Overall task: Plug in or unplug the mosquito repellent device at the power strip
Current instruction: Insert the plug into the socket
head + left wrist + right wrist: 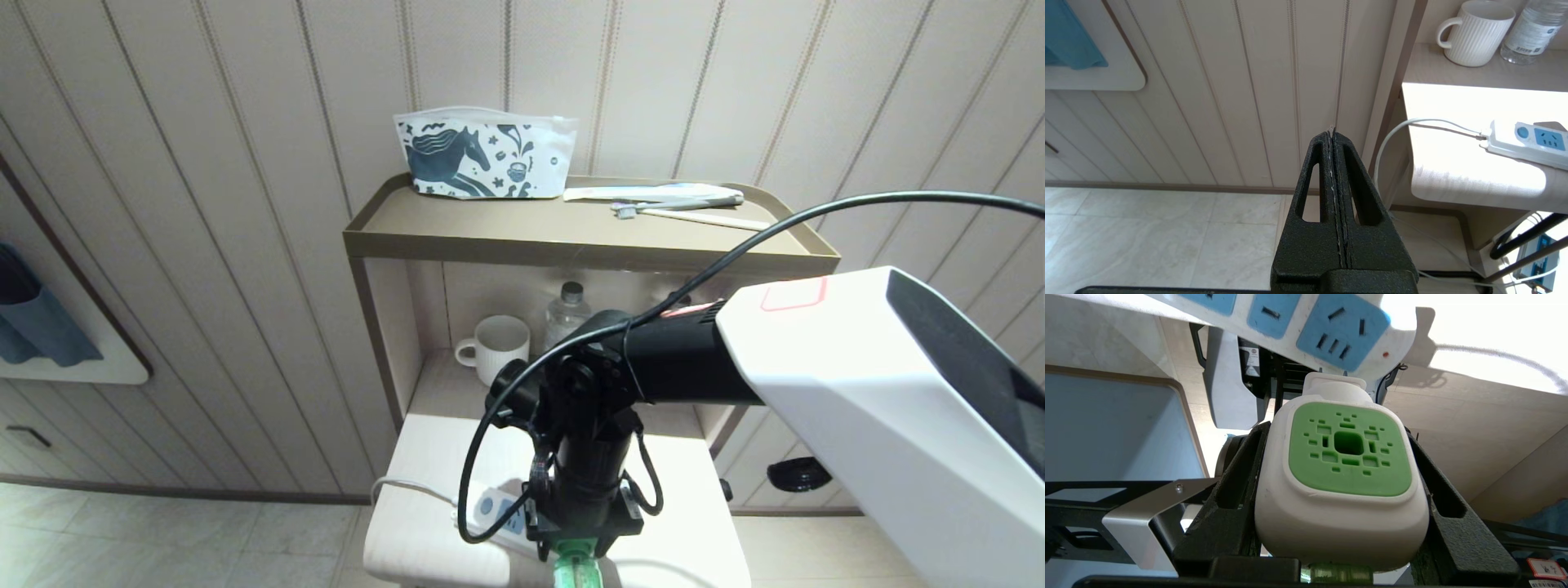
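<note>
The right end effector [1345,506] grips the white-and-green mosquito repellent device [1345,473] just beside the power strip [1339,330] on the tabletop [424,490], prongs apparently not seated, so plugging or removal looks half done.

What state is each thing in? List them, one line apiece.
mosquito repellent device: clamped between the right gripper's fingers, off the strip, its plug end by the end socket.
power strip: visible sockets empty, lying flat on the white stand.
right gripper: shut on the device.
left gripper: shut, empty, parked beside the stand.
water bottle: upright, capped.
mug: upright on the shelf.
</note>
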You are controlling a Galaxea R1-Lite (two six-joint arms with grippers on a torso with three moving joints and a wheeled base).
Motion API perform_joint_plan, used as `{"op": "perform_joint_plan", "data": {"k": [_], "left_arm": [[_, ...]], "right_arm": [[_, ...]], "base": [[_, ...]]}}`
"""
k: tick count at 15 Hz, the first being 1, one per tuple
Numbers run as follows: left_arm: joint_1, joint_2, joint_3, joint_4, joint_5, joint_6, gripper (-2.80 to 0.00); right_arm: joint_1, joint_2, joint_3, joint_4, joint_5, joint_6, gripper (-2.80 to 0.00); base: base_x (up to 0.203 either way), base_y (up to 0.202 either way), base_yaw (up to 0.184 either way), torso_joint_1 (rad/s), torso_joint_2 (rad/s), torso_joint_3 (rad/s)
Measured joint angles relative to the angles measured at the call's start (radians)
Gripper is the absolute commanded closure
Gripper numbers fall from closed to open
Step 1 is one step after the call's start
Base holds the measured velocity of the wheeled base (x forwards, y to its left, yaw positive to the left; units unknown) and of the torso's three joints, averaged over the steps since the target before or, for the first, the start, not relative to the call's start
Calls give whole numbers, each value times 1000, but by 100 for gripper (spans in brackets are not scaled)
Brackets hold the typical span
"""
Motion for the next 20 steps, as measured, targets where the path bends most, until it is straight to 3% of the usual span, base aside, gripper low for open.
{"op": "perform_joint_plan", "data": {"k": [20], "left_arm": [[1,0,0,0,0,0,0]], "right_arm": [[-45,31,-34,1,-22,-12,0]], "base": [[0,0,0,0,0,0]]}}
